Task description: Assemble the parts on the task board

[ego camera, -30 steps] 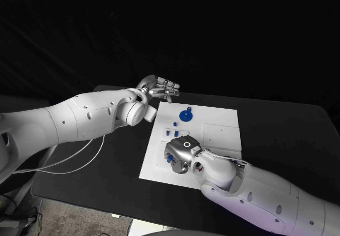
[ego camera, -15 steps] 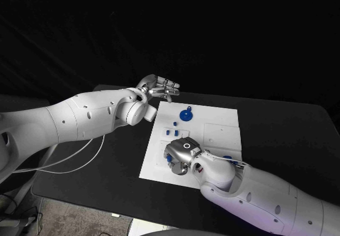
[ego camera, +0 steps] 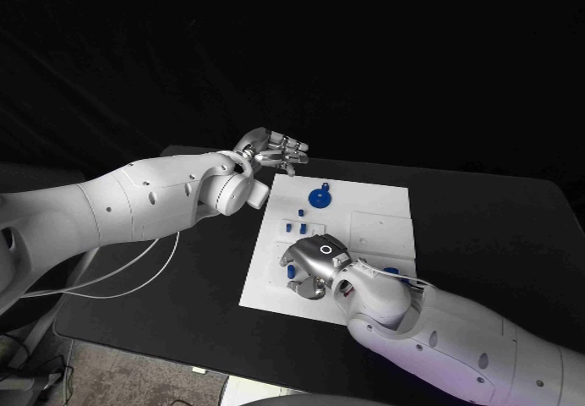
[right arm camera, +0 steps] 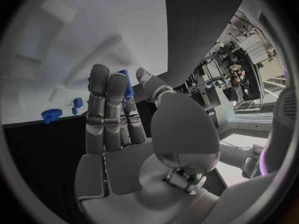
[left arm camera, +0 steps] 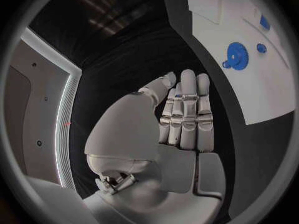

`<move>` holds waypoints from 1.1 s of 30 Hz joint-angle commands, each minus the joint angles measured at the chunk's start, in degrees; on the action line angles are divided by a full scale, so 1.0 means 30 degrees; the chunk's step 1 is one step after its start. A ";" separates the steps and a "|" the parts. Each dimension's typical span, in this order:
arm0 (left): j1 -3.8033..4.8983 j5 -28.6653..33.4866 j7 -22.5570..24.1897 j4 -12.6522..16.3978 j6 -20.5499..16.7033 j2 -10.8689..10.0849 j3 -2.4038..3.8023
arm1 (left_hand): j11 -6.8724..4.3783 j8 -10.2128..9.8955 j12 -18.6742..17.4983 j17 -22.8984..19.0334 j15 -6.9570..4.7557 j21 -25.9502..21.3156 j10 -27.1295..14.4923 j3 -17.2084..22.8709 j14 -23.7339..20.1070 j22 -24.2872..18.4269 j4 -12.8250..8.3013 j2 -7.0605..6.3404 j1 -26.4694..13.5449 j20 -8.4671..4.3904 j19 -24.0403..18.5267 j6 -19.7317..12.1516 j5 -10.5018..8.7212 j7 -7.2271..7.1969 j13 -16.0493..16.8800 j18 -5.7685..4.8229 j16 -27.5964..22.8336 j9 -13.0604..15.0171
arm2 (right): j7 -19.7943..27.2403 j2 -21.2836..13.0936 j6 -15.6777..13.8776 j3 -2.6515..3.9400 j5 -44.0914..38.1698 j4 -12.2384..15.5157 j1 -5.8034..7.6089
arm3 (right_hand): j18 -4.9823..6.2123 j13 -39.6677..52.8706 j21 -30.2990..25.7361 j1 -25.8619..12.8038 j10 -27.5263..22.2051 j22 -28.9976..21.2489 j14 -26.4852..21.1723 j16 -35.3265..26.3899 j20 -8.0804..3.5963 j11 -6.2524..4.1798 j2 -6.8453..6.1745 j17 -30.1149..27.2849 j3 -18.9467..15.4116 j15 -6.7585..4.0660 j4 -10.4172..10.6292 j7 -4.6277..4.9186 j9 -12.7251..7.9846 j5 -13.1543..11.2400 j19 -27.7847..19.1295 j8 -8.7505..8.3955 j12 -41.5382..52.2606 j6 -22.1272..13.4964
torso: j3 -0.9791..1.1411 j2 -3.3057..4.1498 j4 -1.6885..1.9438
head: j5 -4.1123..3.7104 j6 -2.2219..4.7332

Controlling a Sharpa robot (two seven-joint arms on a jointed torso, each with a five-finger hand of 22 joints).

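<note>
- The board [ego camera: 366, 224] lies flat mid-table; small blue parts stand or lie on it, among them a gear [ego camera: 319, 199] near its far edge and a few pegs [ego camera: 297, 227] just nearer the robot.
- The right hand [ego camera: 314, 266] is low over the board's near left part. In the right wrist view a thin blue part [right arm camera: 127, 89] sits between its fingers [right arm camera: 106, 109] and thumb; it stands free on the board, with the fingers and thumb open around it.
- The left hand [ego camera: 270, 150] hovers off the board's far left corner, fingers straight and close together, holding nothing.
- Judgement: the parts look like light, stiff plastic, smooth and likely to slip or tip. The peg is best taken across its shank, the gear by its rim or hub.
- Hidden: the right hand covers the board under it, so the socket it aims for cannot be made out.
- The board's recesses are pale on pale and faint.
- Another blue part [ego camera: 390, 272] peeks out beside the right wrist, partly cut off.
</note>
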 commanded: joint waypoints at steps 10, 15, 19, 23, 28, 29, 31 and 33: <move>0.0013 0.0100 0.0129 0.0027 0.0232 -0.0047 0.0009 | 0.0006 -0.0090 -0.0075 0.0024 0.0093 -0.0164 -0.0218 -0.0131 0.0038 0.0409 -0.0019 0.0138 -0.0081 -0.0029 0.0131 0.0129 -0.0018 0.0020 -0.0005 0.0396 -0.0078 0.0014 | 0.0713 -0.0729 -0.3030 0.0395 0.1373 0.1057 -0.0015 | 0.0507 -0.0038 0.0271 0.0897 -0.0685 -0.0907 -0.0016 0.0168 0.0254 0.0183 -0.0577 -0.0190 -0.0781 0.0258 0.1345 -0.0318 -0.0019 -0.0081 0.0758 0.0058 -0.0053 -0.0807 | 0.0017 -0.0015 -0.0024 | -0.0117 0.0123; 0.0013 0.0100 0.0132 0.0073 0.0219 -0.0145 0.0003 | 0.0006 -0.0090 -0.0075 0.0024 0.0093 -0.0164 -0.0218 -0.0131 0.0038 0.0409 -0.0019 0.0138 -0.0081 -0.0029 0.0131 0.0129 -0.0018 0.0020 -0.0005 0.0396 -0.0078 0.0014 | 0.0777 -0.1749 -0.2733 0.1189 0.2716 0.1786 -0.0008 | 0.0110 -0.0021 0.0534 0.0329 0.1322 -0.1060 0.0036 0.0211 -0.0008 -0.0347 0.0048 -0.0188 -0.0803 -0.0044 0.1037 0.0107 -0.0023 0.0174 0.0735 0.0051 -0.0066 -0.0444 | 0.0017 -0.0036 -0.0073 | -0.0316 0.0306; 0.0012 0.0100 0.0144 0.0138 0.0198 -0.0274 -0.0005 | 0.0006 -0.0090 -0.0075 0.0024 0.0093 -0.0164 -0.0218 -0.0131 0.0038 0.0409 -0.0019 0.0138 -0.0081 -0.0029 0.0131 0.0129 -0.0018 0.0020 -0.0005 0.0396 -0.0078 0.0014 | 0.0725 -0.2913 -0.2080 0.1925 0.4655 0.2335 0.0002 | -0.0251 0.0018 0.0772 -0.0505 0.3608 -0.1026 0.0122 0.0323 -0.0218 -0.0811 0.0359 -0.0108 0.0224 -0.0238 0.1094 0.0639 0.0017 0.0522 0.0743 0.0086 -0.0049 0.0483 | 0.0013 -0.0047 -0.0097 | -0.0626 0.0416; -0.0003 0.0100 0.0151 0.0267 0.0158 -0.0514 -0.0028 | 0.0006 -0.0090 -0.0075 0.0024 0.0093 -0.0164 -0.0218 -0.0131 0.0038 0.0409 -0.0019 0.0138 -0.0081 -0.0029 0.0131 0.0129 -0.0018 0.0020 -0.0005 0.0396 -0.0078 0.0014 | 0.0368 -0.4827 -0.1091 0.2963 0.7387 0.3199 0.0037 | -0.0607 0.0315 0.0988 -0.1346 0.6150 -0.0867 0.0088 0.0417 -0.0737 -0.1628 0.0685 0.0039 0.0592 -0.0829 0.1556 0.0111 0.0166 0.0574 0.0699 0.0177 0.0090 0.1661 | 0.0037 -0.0110 -0.0212 | -0.1051 0.0612; -0.0081 0.0100 0.0173 0.0464 0.0130 -0.0791 -0.0048 | -0.0005 -0.0083 -0.0073 0.0027 0.0092 -0.0169 -0.0185 -0.0142 0.0046 0.0409 -0.0009 0.0135 -0.0094 -0.0028 0.0139 0.0145 -0.0014 0.0017 -0.0004 0.0393 -0.0071 0.0016 | -0.0641 -0.6689 0.0624 0.3839 0.9898 0.4019 0.0190 | -0.1400 0.3485 0.1308 -0.1779 0.8419 -0.0636 0.0190 0.0556 -0.1507 -0.2544 0.1084 0.0361 -0.1062 -0.1540 0.1842 -0.0395 0.0255 0.0492 0.0751 0.0135 0.1337 0.2497 | 0.0104 -0.0232 -0.0430 | -0.1384 0.0749; -0.0097 0.0100 0.0178 0.0492 0.0133 -0.0821 -0.0050 | -0.0007 -0.0082 -0.0073 0.0027 0.0092 -0.0170 -0.0179 -0.0144 0.0047 0.0409 -0.0008 0.0135 -0.0096 -0.0028 0.0140 0.0148 -0.0014 0.0016 -0.0003 0.0392 -0.0070 0.0016 | -0.0878 -0.6909 0.0983 0.3915 1.0202 0.4108 0.0220 | -0.1489 0.4139 0.1321 -0.1634 0.8550 -0.0615 0.0127 0.0528 -0.1528 -0.2508 0.1215 0.0394 -0.1145 -0.1404 0.1795 -0.0298 0.0213 0.0466 0.0696 0.0077 0.1495 0.2355 | 0.0116 -0.0251 -0.0452 | -0.1406 0.0748; -0.0146 0.0100 0.0205 0.0578 0.0168 -0.0905 -0.0055 | -0.0007 -0.0082 -0.0073 0.0027 0.0092 -0.0170 -0.0179 -0.0144 0.0047 0.0409 -0.0008 0.0135 -0.0096 -0.0028 0.0140 0.0148 -0.0014 0.0016 -0.0003 0.0392 -0.0070 0.0016 | -0.1685 -0.7495 0.2116 0.4089 1.1076 0.4294 0.0324 | -0.1692 0.8487 0.2602 -0.1739 0.7789 0.0268 0.0143 0.1078 -0.1656 -0.2705 0.1356 0.1035 -0.1950 -0.1562 0.2033 -0.0402 0.0350 0.0328 0.0757 0.0091 0.4401 0.2510 | 0.0127 -0.0305 -0.0496 | -0.1519 0.0736; -0.0215 0.0100 0.0262 0.0687 0.0232 -0.0998 -0.0061 | -0.0005 -0.0089 -0.0074 0.0028 0.0095 -0.0180 -0.0184 -0.0168 0.0046 0.0401 0.0010 0.0105 -0.0144 -0.0022 0.0139 0.0135 -0.0029 0.0015 -0.0004 0.0385 -0.0069 0.0014 | -0.2693 -0.8024 0.3286 0.4209 1.1974 0.4345 0.0451 | -0.1731 1.2709 0.3715 -0.1922 0.6514 0.1169 -0.0138 0.1942 -0.1696 -0.2791 0.1559 0.2163 -0.1902 -0.1582 0.2512 -0.0437 0.0523 0.0159 0.0673 0.0097 0.7643 0.2278 | 0.0137 -0.0380 -0.0567 | -0.1602 0.0735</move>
